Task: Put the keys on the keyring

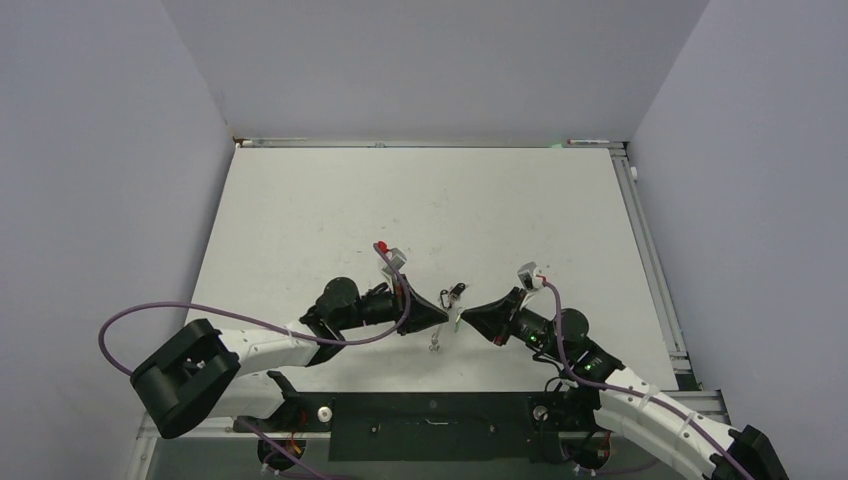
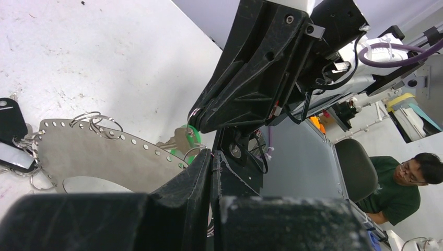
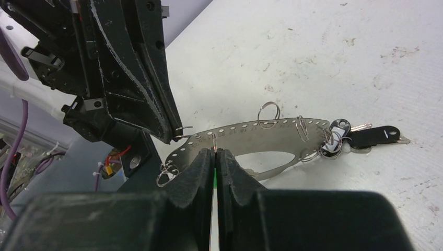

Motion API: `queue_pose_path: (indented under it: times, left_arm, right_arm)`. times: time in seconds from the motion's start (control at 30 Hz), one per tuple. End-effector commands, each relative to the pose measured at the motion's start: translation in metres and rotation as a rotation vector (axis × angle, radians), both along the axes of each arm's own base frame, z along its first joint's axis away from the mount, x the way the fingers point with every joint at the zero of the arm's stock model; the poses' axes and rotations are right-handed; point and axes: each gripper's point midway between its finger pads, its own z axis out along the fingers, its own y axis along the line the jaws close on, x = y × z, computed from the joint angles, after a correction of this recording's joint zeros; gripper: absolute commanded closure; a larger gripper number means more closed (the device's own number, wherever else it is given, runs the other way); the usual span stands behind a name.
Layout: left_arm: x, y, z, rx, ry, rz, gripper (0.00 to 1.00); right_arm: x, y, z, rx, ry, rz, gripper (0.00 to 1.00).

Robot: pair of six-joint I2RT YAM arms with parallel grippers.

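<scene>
The keys [image 1: 457, 292] show in the top view as a small dark cluster held above the table [image 1: 400, 200], just below frame centre, where the left hand [image 1: 446, 314] and right hand [image 1: 466, 318] meet tip to tip. In the left wrist view the keyring [image 2: 104, 157], a flat perforated metal crescent, runs from the left edge to the left hand's closed fingertips, which pinch its end. The green key [image 2: 192, 137] sits at the right hand's tip. In the right wrist view the right hand is clamped on that green key, just below the crescent's edge, and a black key [image 3: 373, 136] lies far right.
</scene>
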Motion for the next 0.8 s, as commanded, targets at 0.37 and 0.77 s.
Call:
queue_pose_path:
  times: [0.37,0.77]
  left_arm:
    - [-0.020,0.009,-0.004,0.058,-0.377,-0.073,1.00]
    - [-0.036,0.009,-0.016,0.152,-0.596,-0.097,1.00]
  right_arm:
    - [-0.009,0.006,0.024,-0.042,-0.082,0.078,0.95]
    - [-0.028,0.000,0.014,-0.163,0.070,0.129,0.95]
